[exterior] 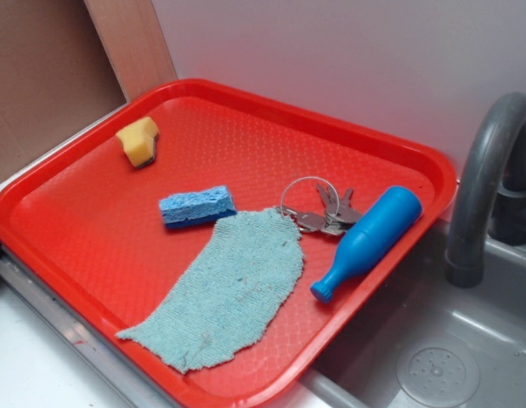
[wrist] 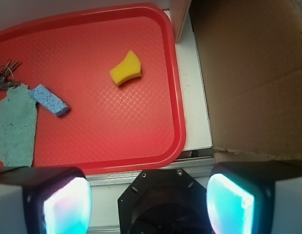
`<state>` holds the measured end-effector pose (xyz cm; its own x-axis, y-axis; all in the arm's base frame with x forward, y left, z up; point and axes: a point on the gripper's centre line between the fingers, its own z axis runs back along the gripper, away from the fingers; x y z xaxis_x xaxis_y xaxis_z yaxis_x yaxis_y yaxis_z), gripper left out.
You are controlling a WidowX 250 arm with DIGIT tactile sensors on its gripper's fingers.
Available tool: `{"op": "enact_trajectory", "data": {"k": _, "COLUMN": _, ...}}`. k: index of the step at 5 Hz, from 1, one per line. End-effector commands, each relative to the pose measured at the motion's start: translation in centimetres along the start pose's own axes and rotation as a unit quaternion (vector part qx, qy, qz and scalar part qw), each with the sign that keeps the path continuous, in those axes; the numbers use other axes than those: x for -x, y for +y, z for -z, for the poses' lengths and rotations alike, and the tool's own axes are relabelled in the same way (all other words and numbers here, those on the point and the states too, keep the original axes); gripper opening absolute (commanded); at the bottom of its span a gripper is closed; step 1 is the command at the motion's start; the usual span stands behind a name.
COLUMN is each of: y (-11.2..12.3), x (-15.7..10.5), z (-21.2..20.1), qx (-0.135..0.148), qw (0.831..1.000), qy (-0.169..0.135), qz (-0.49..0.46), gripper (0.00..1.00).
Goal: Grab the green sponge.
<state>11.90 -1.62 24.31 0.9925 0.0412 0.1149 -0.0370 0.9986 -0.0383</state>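
Note:
The green sponge shows in both views. On the red tray [exterior: 67, 246] lie a yellow sponge [exterior: 138, 140] at the far left corner and a blue sponge [exterior: 197, 206] near the middle. In the wrist view the yellow sponge [wrist: 125, 68] and the blue sponge [wrist: 50, 99] lie well ahead of my gripper [wrist: 148, 204]. The gripper hovers high over the tray's edge [wrist: 141, 163] and the robot's black base [wrist: 163, 202]. Its two glowing pads [wrist: 68, 207] stand far apart with nothing between them. The exterior view does not show the gripper.
The green sponge covers the tray's front, touching the blue sponge. Keys on a ring [exterior: 324, 212] and a blue toy bottle [exterior: 369, 240] lie at the tray's right. A grey sink [exterior: 432, 357] with a faucet [exterior: 483, 187] sits to the right. Cardboard [wrist: 253, 73] stands beside the tray.

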Motion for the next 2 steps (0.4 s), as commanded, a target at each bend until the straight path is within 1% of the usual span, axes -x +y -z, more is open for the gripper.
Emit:
{"op": "enact_trajectory", "data": {"k": 1, "y": 0.0, "x": 0.0, "z": 0.0, "qx": 0.0, "qw": 1.0, "qy": 0.0, "qz": 0.0, "gripper": 1.0}}
{"op": "enact_trajectory", "data": {"k": 2, "y": 0.9, "x": -2.1, "z": 1.1, "qx": -0.008, "qw": 0.992, "qy": 0.022, "qz": -0.126, "gripper": 1.0}}
